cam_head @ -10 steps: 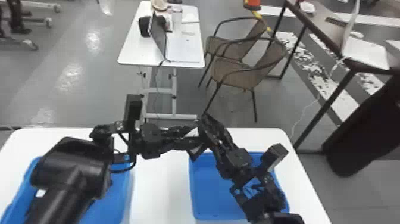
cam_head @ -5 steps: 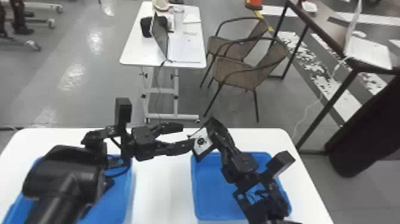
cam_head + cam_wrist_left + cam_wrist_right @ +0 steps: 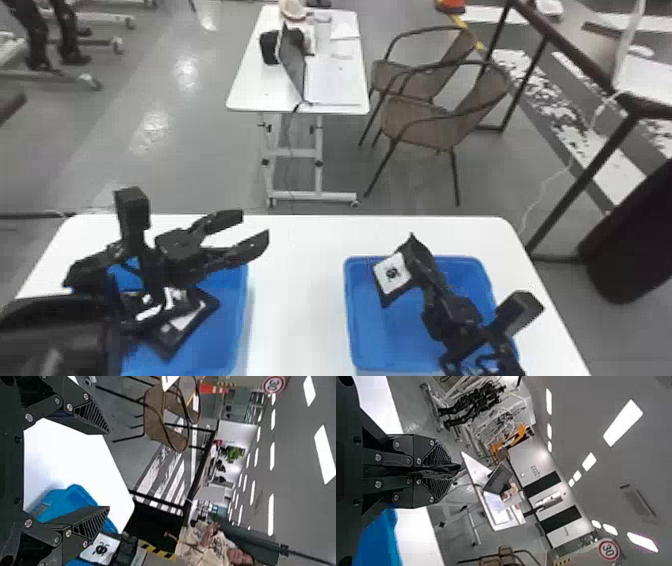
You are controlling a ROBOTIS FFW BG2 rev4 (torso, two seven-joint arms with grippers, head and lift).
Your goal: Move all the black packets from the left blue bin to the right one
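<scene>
The left gripper (image 3: pixel 257 227) stands open with nothing between its fingers, above the right rim of the left blue bin (image 3: pixel 240 310); the left wrist view shows that gripper (image 3: pixel 109 471) spread wide. Black packets with white labels (image 3: pixel 182 322) lie in the left bin, partly behind the left arm. The right gripper (image 3: pixel 416 250) is shut on a black packet (image 3: pixel 392 272) over the back left part of the right blue bin (image 3: pixel 380 345). In the right wrist view the fingers of the right gripper (image 3: pixel 455 469) are together, with a dark edge of the packet between them.
Both bins stand on a white table (image 3: pixel 295 300), with a strip of tabletop between them. Beyond its far edge are a second white table (image 3: pixel 330 85) with a laptop, two brown chairs (image 3: pixel 420 120) and a dark-framed table at the right.
The left gripper has let go of the packet and drawn back to the left. My right gripper now holds it alone and has moved slightly right, over the right bin.
</scene>
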